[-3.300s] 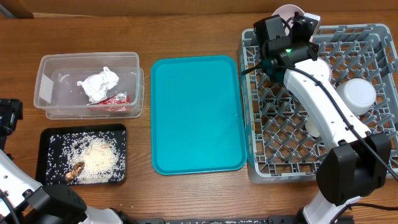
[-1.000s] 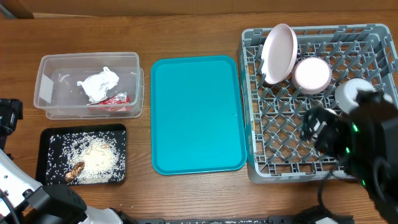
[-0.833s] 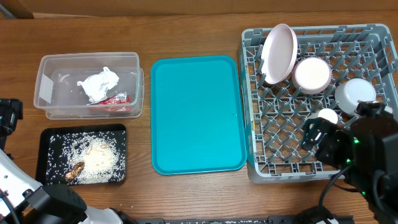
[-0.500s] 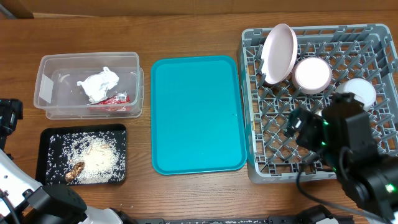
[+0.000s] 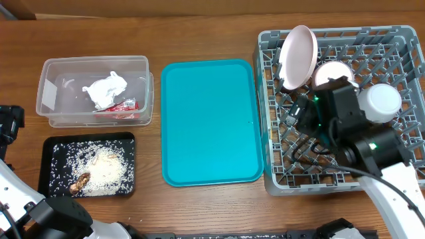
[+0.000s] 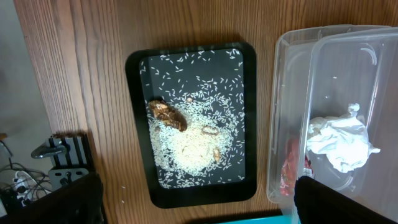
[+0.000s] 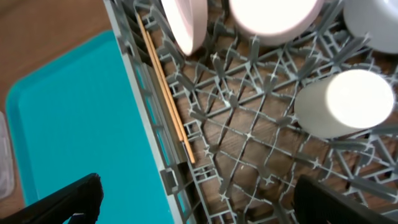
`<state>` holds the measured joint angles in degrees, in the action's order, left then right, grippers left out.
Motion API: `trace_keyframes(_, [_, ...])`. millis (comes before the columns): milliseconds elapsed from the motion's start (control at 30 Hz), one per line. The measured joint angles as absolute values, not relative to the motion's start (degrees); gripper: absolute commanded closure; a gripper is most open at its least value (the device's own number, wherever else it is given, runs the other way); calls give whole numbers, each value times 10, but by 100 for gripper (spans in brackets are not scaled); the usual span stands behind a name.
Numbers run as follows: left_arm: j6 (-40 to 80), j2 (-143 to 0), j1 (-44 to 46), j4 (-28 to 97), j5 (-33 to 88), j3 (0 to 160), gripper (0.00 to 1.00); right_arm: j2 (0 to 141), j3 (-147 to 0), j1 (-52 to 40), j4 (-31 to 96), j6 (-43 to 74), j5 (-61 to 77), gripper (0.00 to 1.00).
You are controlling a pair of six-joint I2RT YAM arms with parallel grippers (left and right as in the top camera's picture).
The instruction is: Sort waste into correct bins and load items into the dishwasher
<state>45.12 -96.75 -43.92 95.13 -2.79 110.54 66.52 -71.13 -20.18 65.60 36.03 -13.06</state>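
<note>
The grey dish rack (image 5: pixel 265 126) holds a pink plate (image 5: pixel 297 56) on edge, a pale bowl (image 5: pixel 324 72) and a white cup (image 5: pixel 380 101). My right gripper (image 5: pixel 304 118) hovers open over the rack's left-middle with nothing between its fingers. In the right wrist view the right gripper (image 7: pixel 198 186) looks down on the rack's left wall (image 7: pixel 134 74), wooden chopsticks (image 7: pixel 165 87) lying along it, and an upturned white cup (image 7: pixel 345 102). My left gripper (image 6: pixel 198 193) is open and empty above the black tray of rice (image 6: pixel 245 124). Both arms show overhead.
The teal tray (image 5: pixel 211 123) lies bare between bins and rack. The clear bin (image 5: pixel 96 66) holds crumpled white paper (image 5: pixel 104 89) and a red wrapper (image 5: pixel 123 106). A brown food scrap (image 6: pixel 166 115) sits on the rice.
My right arm has swung from the rack's near right corner up and left over the rack's middle, now covering part of the bowl. The left arm has not moved.
</note>
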Motion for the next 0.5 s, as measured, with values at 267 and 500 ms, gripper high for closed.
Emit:
trace_keyframes(267, [451,-967,-439,951,-28,1105,0,644,-711,-202,668,360,-103,0])
trace_keyframes(500, [451,-967,-439,951,-28,1105,0,533,-711,-202,726,360,-98,0])
